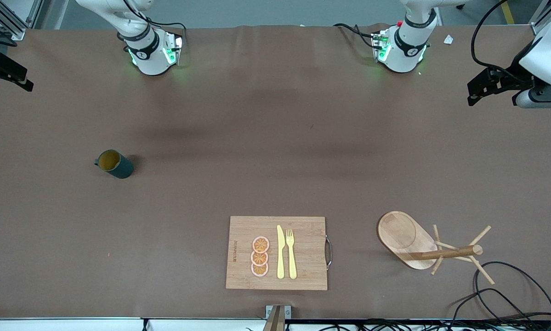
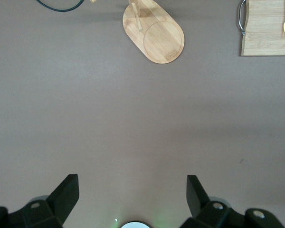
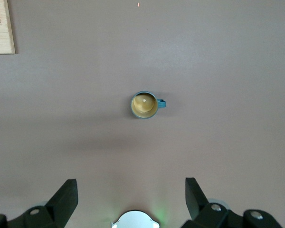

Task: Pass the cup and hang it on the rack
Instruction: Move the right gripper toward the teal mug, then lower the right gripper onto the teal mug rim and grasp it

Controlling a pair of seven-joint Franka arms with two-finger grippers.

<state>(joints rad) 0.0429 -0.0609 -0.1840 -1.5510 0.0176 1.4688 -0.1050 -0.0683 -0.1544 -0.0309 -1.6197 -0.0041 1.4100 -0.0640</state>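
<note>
The cup point(image 1: 115, 164) stands upright on the brown table cover point(image 1: 266, 151) toward the right arm's end, well apart from everything else. It is a small cylinder, dark teal outside, yellow-orange inside, with a little loop handle at its rim. In the right wrist view the cup point(image 3: 144, 105) shows from above as a round mouth with the handle sticking out sideways.

The rack point(image 1: 429, 247) is near the front camera, toward the left arm's end: an oval base of pale wood with a round groove, a post, and thin pegs slanting off it. A black cable point(image 1: 509, 294) loops just beside it.

Between the two, near the front camera, a rectangular bamboo board point(image 1: 277, 253) with a metal handle carries three orange slices point(image 1: 260, 256), a yellow knife point(image 1: 280, 252) and a fork point(image 1: 291, 253).

The left gripper point(image 2: 133, 197) is spread wide and empty, up over bare table. The right gripper point(image 3: 131, 197) is likewise spread and empty, high above the cup.
</note>
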